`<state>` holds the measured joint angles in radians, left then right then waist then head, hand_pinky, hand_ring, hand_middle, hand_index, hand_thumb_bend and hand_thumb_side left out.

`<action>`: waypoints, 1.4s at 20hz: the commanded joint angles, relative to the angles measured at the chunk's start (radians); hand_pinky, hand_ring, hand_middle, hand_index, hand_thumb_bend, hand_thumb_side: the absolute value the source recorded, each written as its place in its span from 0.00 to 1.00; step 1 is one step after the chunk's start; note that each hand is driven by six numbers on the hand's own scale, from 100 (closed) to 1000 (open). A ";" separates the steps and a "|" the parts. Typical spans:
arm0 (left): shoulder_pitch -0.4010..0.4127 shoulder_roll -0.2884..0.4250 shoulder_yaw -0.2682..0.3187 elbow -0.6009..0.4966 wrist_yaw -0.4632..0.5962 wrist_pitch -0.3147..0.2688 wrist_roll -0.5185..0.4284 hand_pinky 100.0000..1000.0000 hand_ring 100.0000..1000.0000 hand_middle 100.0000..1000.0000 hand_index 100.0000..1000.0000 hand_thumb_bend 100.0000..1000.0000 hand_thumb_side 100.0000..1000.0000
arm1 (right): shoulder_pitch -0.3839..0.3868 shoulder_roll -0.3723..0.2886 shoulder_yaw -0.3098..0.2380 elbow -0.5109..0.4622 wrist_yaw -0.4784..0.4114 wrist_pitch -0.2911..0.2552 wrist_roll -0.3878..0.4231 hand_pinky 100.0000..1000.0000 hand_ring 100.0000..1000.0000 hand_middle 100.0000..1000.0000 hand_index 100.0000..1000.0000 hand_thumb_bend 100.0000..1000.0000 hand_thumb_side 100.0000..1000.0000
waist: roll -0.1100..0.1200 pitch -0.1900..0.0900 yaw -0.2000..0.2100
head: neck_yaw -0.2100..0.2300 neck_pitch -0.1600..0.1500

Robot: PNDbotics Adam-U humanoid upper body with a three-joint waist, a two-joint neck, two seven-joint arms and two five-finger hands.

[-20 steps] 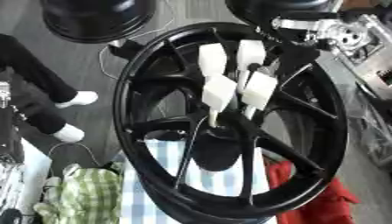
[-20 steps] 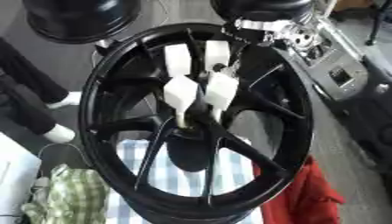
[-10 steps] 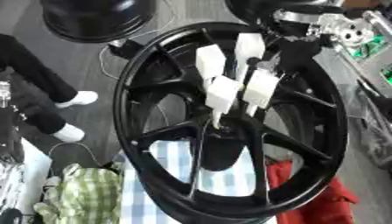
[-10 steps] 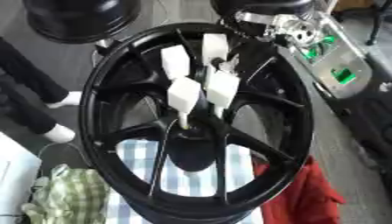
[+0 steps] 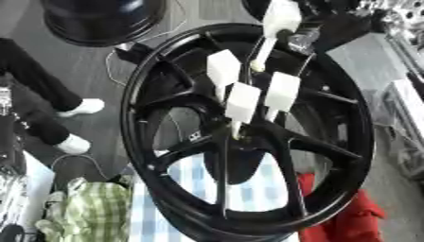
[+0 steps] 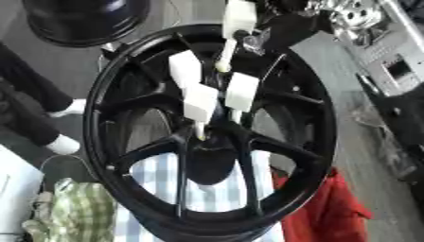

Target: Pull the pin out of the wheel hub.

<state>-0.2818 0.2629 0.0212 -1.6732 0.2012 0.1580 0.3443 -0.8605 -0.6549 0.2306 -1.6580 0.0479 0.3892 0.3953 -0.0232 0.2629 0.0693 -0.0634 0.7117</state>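
right hand (image 5: 319, 28) pinches a white pin (image 5: 278, 23) above the wheel hub (image 5: 240, 142), checked cloth (image 5: 195, 184) beneath.

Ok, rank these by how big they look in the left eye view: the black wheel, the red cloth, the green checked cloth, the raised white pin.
1. black wheel
2. and 3. green checked cloth and red cloth: look alike, both cropped by the frame, unranked.
4. white pin, raised near the right hand.
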 commanded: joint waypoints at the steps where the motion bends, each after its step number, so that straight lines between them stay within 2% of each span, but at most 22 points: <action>1: -0.008 0.020 0.006 -0.021 -0.002 -0.002 0.003 0.71 0.70 0.64 0.69 0.11 0.79 | -0.005 -0.044 -0.069 -0.057 -0.057 0.020 -0.049 0.80 0.63 0.41 0.44 0.00 0.02 | 0.003 -0.015 -0.003 | 0.004 0.003; 2: -0.007 0.020 0.006 -0.021 -0.002 -0.002 0.003 0.71 0.70 0.64 0.69 0.11 0.79 | 0.001 -0.048 -0.088 -0.071 -0.075 0.026 -0.069 0.80 0.63 0.42 0.44 0.00 0.16 | 0.003 -0.015 -0.004 | 0.005 0.004; 3: -0.007 0.020 0.007 -0.021 -0.002 -0.002 0.003 0.71 0.70 0.64 0.69 0.11 0.79 | 0.009 -0.054 -0.110 -0.086 -0.095 0.032 -0.092 0.80 0.63 0.41 0.44 0.00 0.01 | 0.003 -0.015 -0.005 | 0.007 0.004; 6: -0.007 0.023 0.011 -0.022 -0.002 -0.003 0.007 0.71 0.70 0.64 0.69 0.10 0.79 | 0.045 -0.083 -0.182 -0.139 -0.159 0.040 -0.175 0.80 0.63 0.41 0.44 0.00 0.00 | 0.005 -0.016 -0.011 | 0.012 0.010; 9: -0.006 0.029 0.018 -0.024 -0.004 -0.005 0.016 0.71 0.70 0.64 0.70 0.10 0.78 | 0.107 -0.140 -0.250 -0.194 -0.213 0.036 -0.264 0.80 0.63 0.41 0.44 0.00 0.00 | 0.007 -0.018 -0.021 | 0.023 0.017; 13: 0.000 0.040 0.030 -0.027 -0.005 -0.007 0.031 0.71 0.70 0.64 0.70 0.10 0.78 | 0.249 -0.229 -0.354 -0.255 -0.270 0.022 -0.401 0.80 0.63 0.41 0.44 0.00 0.00 | 0.013 -0.021 -0.040 | 0.040 0.023; 16: 0.006 0.050 0.040 -0.030 -0.006 -0.009 0.043 0.71 0.70 0.64 0.70 0.10 0.77 | 0.420 -0.270 -0.441 -0.287 -0.281 0.005 -0.503 0.80 0.63 0.41 0.44 0.00 0.00 | 0.020 -0.025 -0.057 | 0.056 0.034; 19: 0.011 0.055 0.053 -0.033 -0.006 -0.012 0.061 0.71 0.70 0.64 0.70 0.10 0.77 | 0.586 -0.252 -0.514 -0.303 -0.264 -0.005 -0.576 0.80 0.63 0.41 0.44 0.00 0.00 | 0.027 -0.031 -0.074 | 0.077 0.051; 23: 0.016 0.059 0.061 -0.038 -0.007 -0.016 0.075 0.71 0.70 0.64 0.70 0.10 0.76 | 0.753 -0.189 -0.576 -0.300 -0.194 -0.001 -0.627 0.80 0.63 0.41 0.44 0.00 0.00 | 0.034 -0.038 -0.086 | 0.093 0.057; 26: 0.019 0.059 0.063 -0.040 -0.007 -0.016 0.078 0.71 0.70 0.64 0.70 0.10 0.76 | 0.846 -0.132 -0.603 -0.285 -0.125 0.008 -0.639 0.80 0.64 0.43 0.46 0.00 0.00 | 0.035 -0.041 -0.090 | 0.095 0.056; 28: 0.020 0.059 0.064 -0.040 -0.007 -0.016 0.079 0.71 0.70 0.64 0.70 0.10 0.76 | 0.898 -0.089 -0.608 -0.257 -0.072 0.015 -0.624 0.81 0.67 0.48 0.51 0.00 0.00 | 0.034 -0.043 -0.091 | 0.093 0.051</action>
<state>-0.2553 0.2914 0.0738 -1.6904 0.1986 0.1434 0.4186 0.0379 -0.7409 -0.3551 -1.9179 -0.0552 0.4003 -0.2286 0.0142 0.2389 -0.0201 0.0254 0.7635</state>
